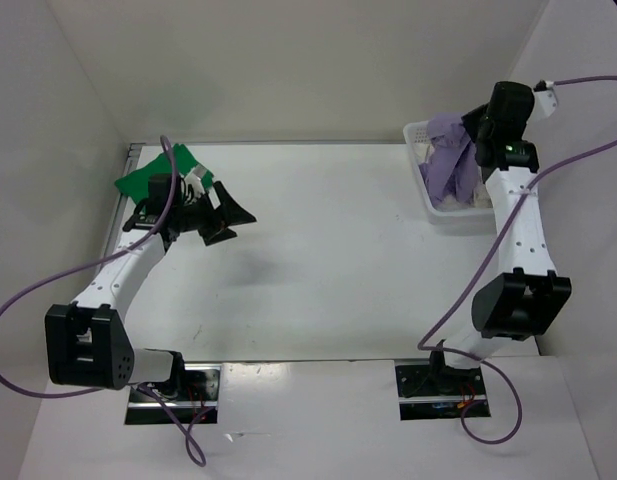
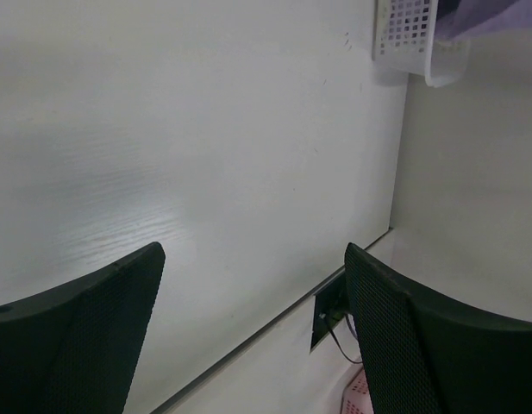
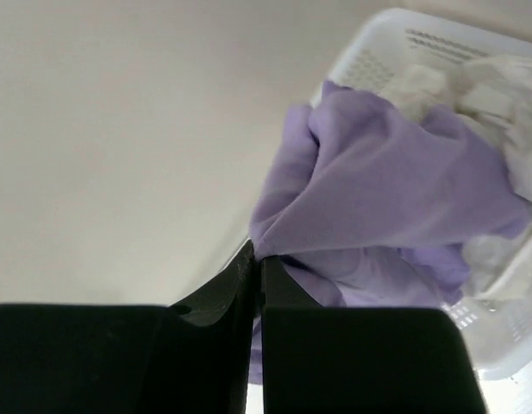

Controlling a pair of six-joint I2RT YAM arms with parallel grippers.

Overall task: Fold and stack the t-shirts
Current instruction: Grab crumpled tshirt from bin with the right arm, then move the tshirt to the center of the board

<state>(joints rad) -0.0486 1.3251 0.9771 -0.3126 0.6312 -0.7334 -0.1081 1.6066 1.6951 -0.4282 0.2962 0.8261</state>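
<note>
The right pincer [image 3: 257, 259] is pressed together on a fold of the lavender t-shirt [image 3: 378, 190], which is bunched up over the white mesh basket [image 1: 428, 205] at the far right of the surface [image 1: 338, 260]. White garments [image 3: 516, 112] lie in the basket beside it. The left pincer [image 1: 231, 222] hangs above the bare surface with its fingers spread wide, gripping nothing. Just behind that arm, a green t-shirt [image 1: 148, 182] lies flat in the far left corner.
</note>
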